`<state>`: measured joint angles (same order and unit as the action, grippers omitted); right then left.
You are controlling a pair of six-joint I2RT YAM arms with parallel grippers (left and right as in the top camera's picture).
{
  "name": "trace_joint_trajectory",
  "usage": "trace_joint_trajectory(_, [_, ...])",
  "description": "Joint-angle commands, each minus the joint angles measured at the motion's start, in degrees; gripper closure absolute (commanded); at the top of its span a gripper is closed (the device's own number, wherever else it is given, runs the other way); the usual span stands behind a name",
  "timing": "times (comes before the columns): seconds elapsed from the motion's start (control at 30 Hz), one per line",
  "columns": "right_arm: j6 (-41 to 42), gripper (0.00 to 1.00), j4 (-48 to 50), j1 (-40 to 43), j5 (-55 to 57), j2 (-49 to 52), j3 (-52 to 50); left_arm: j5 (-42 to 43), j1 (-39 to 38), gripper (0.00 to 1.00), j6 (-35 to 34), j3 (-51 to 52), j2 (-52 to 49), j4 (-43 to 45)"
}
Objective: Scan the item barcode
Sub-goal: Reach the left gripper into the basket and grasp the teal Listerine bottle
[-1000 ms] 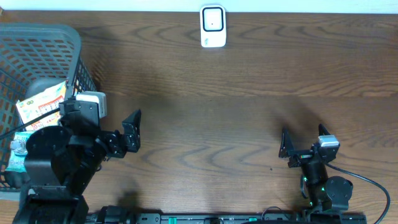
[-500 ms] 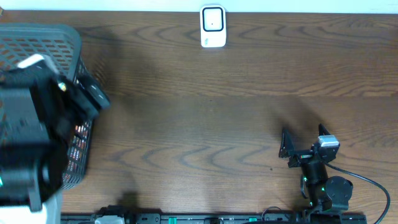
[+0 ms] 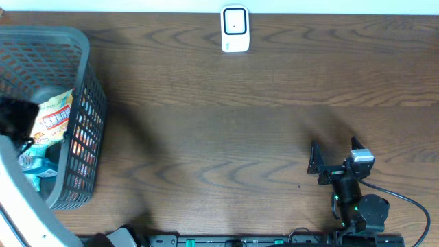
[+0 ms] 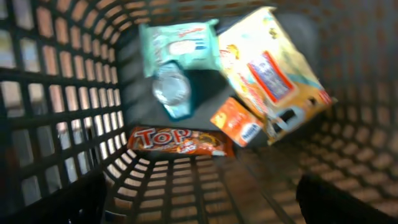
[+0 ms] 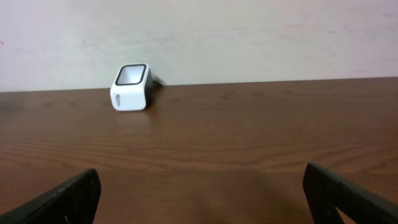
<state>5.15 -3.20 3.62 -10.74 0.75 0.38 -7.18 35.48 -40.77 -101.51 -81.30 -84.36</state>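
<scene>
Overhead: grey plastic mesh basket (image 3: 88,130) at the left of the brown wooden worktop (image 3: 226,137), packets inside. The small white barcode scanner (image 3: 234,29) sits at the far edge, centre. Low right, the right pincer (image 3: 334,154) is spread and empty. The left arm (image 3: 14,116) is a blur over the basket.

Left wrist: left pincer (image 4: 199,208) is spread wide (only 2 dark tips in the corners), pinching nothing. On the basket floor: yellow printed carton (image 4: 270,68), small orange packet (image 4: 239,124), red "Top" bar wrapper (image 4: 177,141), teal pouch (image 4: 177,40).

Right wrist: scanner well ahead, by the wall.
</scene>
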Motion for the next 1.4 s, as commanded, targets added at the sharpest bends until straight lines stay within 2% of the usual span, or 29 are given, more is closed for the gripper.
trace_joint_trajectory(0.0, [-0.5,0.01,-0.2,-0.2,-0.3,0.0,-0.1,4.3,5.8,0.02,-2.2,2.0,-0.6,-0.4])
trace_joint_trajectory(0.13, [-0.5,0.01,-0.2,-0.2,-0.3,0.0,-0.1,4.4,10.2,0.02,-2.7,7.3,-0.7,0.8])
trace_joint_trajectory(0.4, [-0.5,0.01,-0.2,-0.2,-0.3,0.0,-0.1,4.4,11.5,0.02,-3.0,17.9,-0.9,10.0])
trace_joint_trajectory(1.0, [-0.5,0.01,-0.2,-0.2,-0.3,0.0,-0.1,4.2,12.6,0.02,-2.8,18.4,-14.3,13.6])
trace_joint_trajectory(1.23, [-0.5,0.01,-0.2,-0.2,-0.3,0.0,-0.1,4.2,12.9,0.0,-2.8,18.4,-16.1,14.3])
trace_joint_trajectory(1.33, [-0.5,0.0,-0.2,-0.2,-0.3,0.0,-0.1,4.2,12.9,0.24,-2.8,18.4,-16.1,14.3])
trace_joint_trajectory(1.37, [-0.5,0.01,-0.2,-0.2,-0.3,0.0,-0.1,4.2,12.9,0.28,-2.8,18.4,-16.1,14.3])
